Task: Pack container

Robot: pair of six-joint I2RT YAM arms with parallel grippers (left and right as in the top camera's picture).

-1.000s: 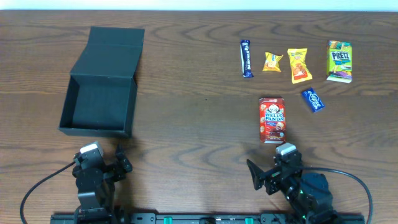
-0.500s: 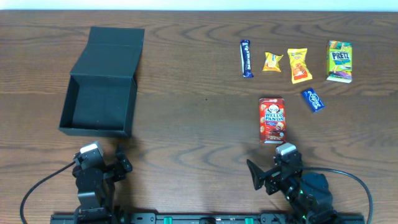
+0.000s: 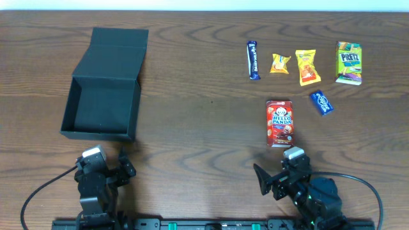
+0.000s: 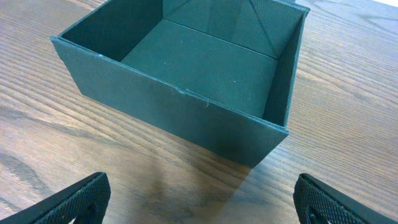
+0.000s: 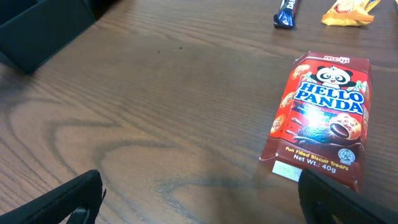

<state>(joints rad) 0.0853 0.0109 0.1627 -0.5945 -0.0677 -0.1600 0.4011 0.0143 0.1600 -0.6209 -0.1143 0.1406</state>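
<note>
The dark teal-black container lies open and empty at the left, its flap lid folded back; it fills the left wrist view. My left gripper is open and empty just in front of it, fingertips at the bottom of its view. The red Hello Panda box lies flat at centre right, also in the right wrist view. My right gripper is open and empty just in front of it.
At the back right lie a blue bar, a small yellow pack, an orange-yellow pack, a green-yellow Pretz box and a small blue pack. Wooden table throughout.
</note>
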